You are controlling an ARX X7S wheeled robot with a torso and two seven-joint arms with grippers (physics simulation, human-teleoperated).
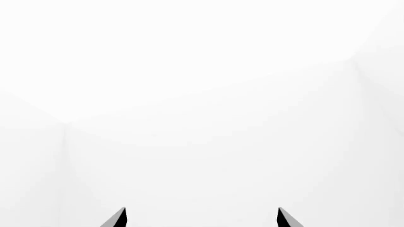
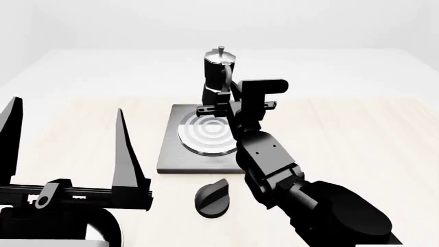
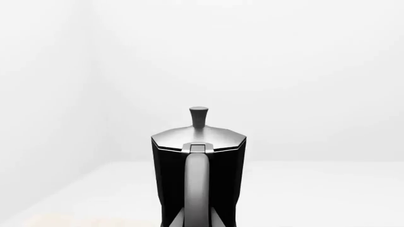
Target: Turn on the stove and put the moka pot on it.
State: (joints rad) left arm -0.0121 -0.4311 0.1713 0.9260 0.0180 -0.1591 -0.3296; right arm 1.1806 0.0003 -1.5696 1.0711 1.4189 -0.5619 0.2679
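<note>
Black-and-silver moka pot (image 2: 218, 72) stands upright just beyond right pincer (image 2: 218, 105).

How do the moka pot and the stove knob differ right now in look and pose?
The moka pot stands tall and upright at the far edge of the stove; the knob lies low on the table in front of it. The pot is faceted with a silver lid; the knob is round, all black, with one ridge. The right gripper is at the pot; nothing touches the knob.
</note>
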